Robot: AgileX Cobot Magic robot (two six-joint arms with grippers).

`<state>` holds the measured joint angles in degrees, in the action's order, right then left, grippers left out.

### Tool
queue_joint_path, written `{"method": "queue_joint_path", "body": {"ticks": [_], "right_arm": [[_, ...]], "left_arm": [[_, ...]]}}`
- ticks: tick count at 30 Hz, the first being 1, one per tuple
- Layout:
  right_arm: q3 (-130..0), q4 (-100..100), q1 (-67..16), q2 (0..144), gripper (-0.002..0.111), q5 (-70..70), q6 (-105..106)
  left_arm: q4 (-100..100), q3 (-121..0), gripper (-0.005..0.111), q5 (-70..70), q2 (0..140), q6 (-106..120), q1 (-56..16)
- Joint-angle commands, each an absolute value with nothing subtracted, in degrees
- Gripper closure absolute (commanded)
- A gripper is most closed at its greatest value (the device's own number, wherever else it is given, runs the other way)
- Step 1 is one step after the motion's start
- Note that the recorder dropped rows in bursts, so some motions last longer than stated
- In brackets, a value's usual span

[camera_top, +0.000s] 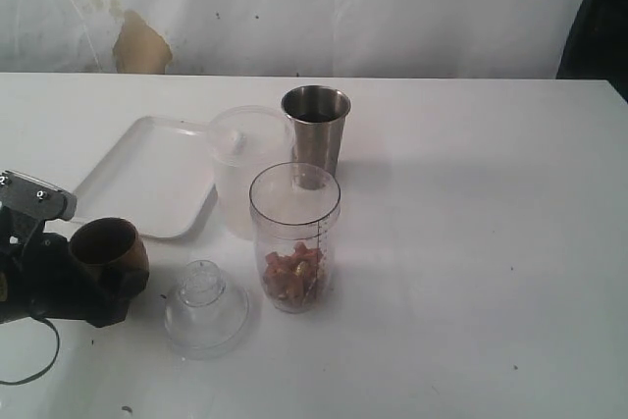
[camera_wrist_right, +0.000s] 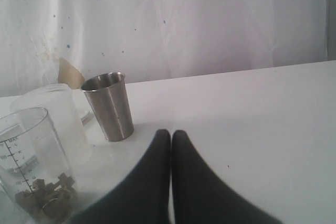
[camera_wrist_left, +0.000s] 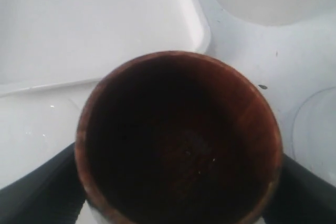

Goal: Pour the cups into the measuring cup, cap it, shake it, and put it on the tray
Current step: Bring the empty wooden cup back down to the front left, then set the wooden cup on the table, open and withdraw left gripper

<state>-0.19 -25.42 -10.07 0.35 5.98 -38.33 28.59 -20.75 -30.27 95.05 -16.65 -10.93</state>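
Observation:
My left gripper (camera_top: 103, 272) is shut on the brown wood-grain cup (camera_top: 106, 246), held at the table's front left; in the left wrist view the brown cup (camera_wrist_left: 178, 140) fills the frame and looks empty, with a black finger on each side. The clear measuring cup (camera_top: 293, 235) stands mid-table with brown and red pieces in its bottom; the right wrist view also shows the measuring cup (camera_wrist_right: 34, 166). Its clear dome cap (camera_top: 205, 305) lies beside it. The steel tumbler (camera_top: 315, 133) stands behind it. The white tray (camera_top: 147, 176) lies at left. My right gripper (camera_wrist_right: 171, 132) is shut and holds nothing.
A wider frosted plastic cup (camera_top: 245, 166) stands between the tray and the steel tumbler, close behind the measuring cup. The wall at the back has a brown stain (camera_top: 140, 46).

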Motion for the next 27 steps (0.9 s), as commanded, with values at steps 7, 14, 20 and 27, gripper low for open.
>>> {"method": "queue_joint_path", "body": {"ticks": [7,14,20,27], "right_arm": [[0.0,-25.39,-10.25,0.0,0.108,6.31,-38.25],[0.0,-25.39,-10.25,0.0,0.108,6.31,-38.25],[0.0,-25.39,-10.25,0.0,0.108,6.31,-38.25],[0.0,-25.39,-10.25,0.0,0.108,6.31,-38.25]], "left_arm": [[24.94,-20.69,0.017,-27.99,95.36,-16.49,-10.93],[24.94,-20.69,0.005,-27.32,95.26,-16.71,-10.93],[25.05,-20.69,0.005,-24.84,90.48,-21.18,-10.93],[25.05,-20.69,0.005,-24.1,78.73,-25.68,-10.93]]}}
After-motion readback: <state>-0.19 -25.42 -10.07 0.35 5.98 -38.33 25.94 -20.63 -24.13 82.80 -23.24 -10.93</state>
